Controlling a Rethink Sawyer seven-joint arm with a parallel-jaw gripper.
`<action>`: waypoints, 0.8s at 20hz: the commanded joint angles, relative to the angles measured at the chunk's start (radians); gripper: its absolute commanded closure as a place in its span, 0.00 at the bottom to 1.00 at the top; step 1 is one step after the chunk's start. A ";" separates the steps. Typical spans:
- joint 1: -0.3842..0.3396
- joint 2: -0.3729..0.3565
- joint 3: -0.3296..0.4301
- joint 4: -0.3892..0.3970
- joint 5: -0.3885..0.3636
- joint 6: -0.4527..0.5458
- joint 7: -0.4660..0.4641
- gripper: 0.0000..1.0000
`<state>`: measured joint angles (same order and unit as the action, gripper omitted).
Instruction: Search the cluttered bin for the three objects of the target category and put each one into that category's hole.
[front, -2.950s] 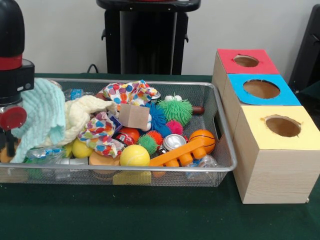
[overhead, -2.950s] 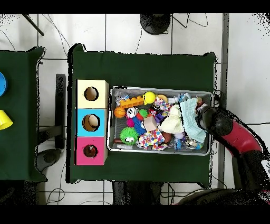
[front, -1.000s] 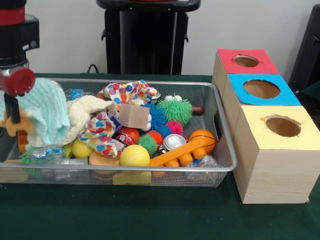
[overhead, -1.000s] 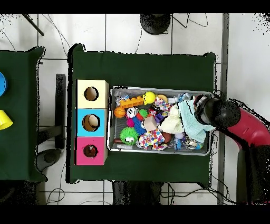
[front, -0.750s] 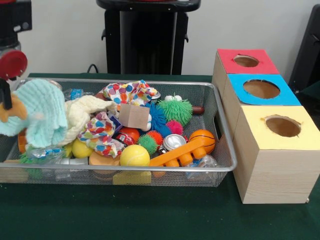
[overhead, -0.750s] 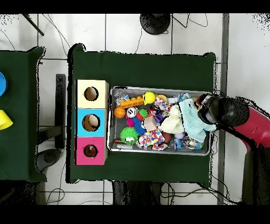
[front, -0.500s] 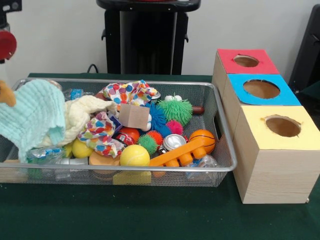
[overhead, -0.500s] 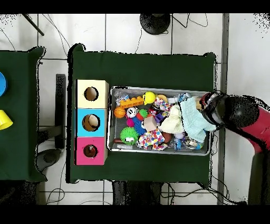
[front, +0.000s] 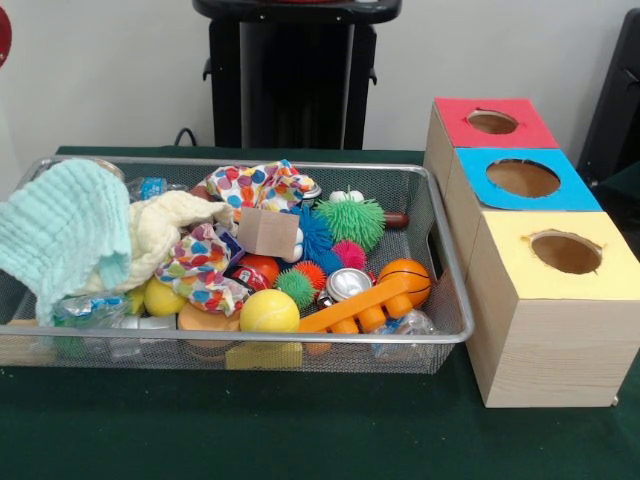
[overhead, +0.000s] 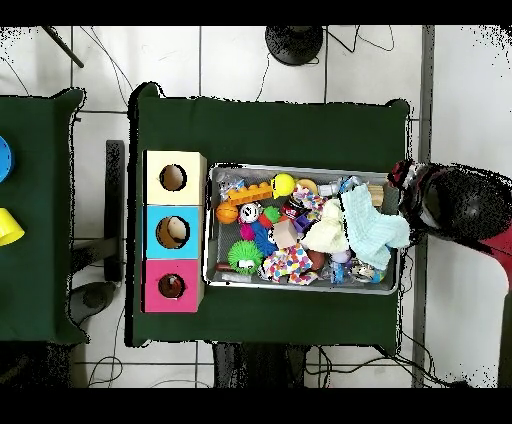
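Gripper (overhead: 405, 190) at bin (overhead: 306, 287) end, beside mint cloth (overhead: 368, 228); grip state can't tell. Cloth draped over bin corner, hiding items beneath. Advice: clear cloth aside fully, then scan. Holes in boxes (overhead: 173, 231) well apart.

A lab: cabled tile floor (overhead: 300, 80), green-clothed table (front: 300, 430).

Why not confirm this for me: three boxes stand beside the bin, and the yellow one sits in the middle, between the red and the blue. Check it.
Not quite. Three boxes do stand beside the bin, but the blue box is the middle one, between the red box and the yellow box. The front view shows it, and the overhead view agrees.
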<state>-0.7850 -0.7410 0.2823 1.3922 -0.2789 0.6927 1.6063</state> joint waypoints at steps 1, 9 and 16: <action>0.008 0.005 0.184 0.090 -0.076 0.117 -0.368 1.00; 0.029 -0.056 0.165 0.199 -0.055 0.064 -0.268 1.00; 0.036 -0.091 0.155 0.265 -0.056 0.023 -0.203 1.00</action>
<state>-0.7613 -0.8080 0.3773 1.4883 -0.2933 0.6927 1.5049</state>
